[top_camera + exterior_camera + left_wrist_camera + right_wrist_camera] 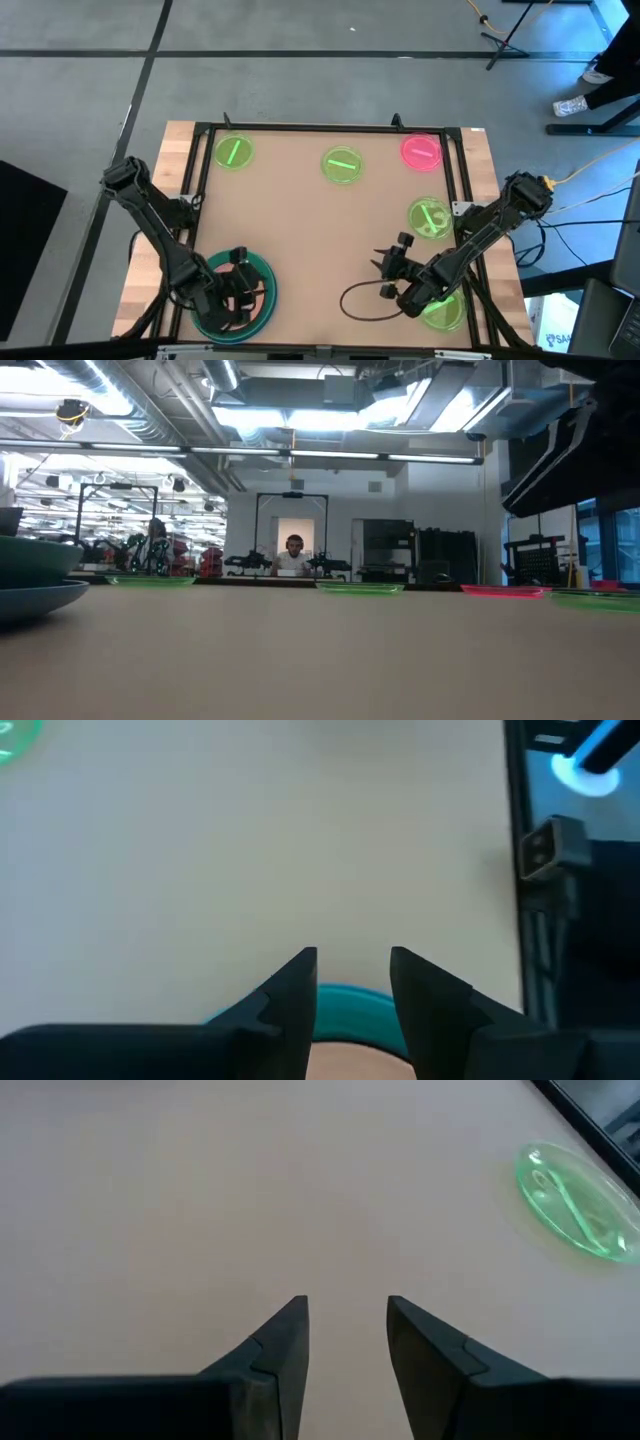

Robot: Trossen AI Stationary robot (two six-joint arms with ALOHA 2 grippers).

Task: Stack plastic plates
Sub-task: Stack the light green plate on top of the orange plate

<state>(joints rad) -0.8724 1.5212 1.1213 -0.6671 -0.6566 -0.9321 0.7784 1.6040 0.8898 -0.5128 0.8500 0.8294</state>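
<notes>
A stack of large plates sits at the table's near left corner, showing a green rim (262,292) from above and dark bowls (30,575) in the low view. My left gripper (238,288) (350,955) hovers open over it; a blue rim (350,995) and a salmon-pink surface (340,1060) show between its fingers. Small neon-green plates lie at the far left (233,152), far middle (342,165) and right (428,217), and a hot-pink one (421,151) at the far right. My right gripper (392,262) (345,1302) is open over bare table. Another neon-green plate (443,310) lies under the right arm.
A dark frame (330,128) borders the tabletop on the wooden bench. A black cable loop (365,300) hangs by the right wrist. One small neon-green plate (575,1200) shows ahead of the right gripper. A person (293,555) sits far behind the table.
</notes>
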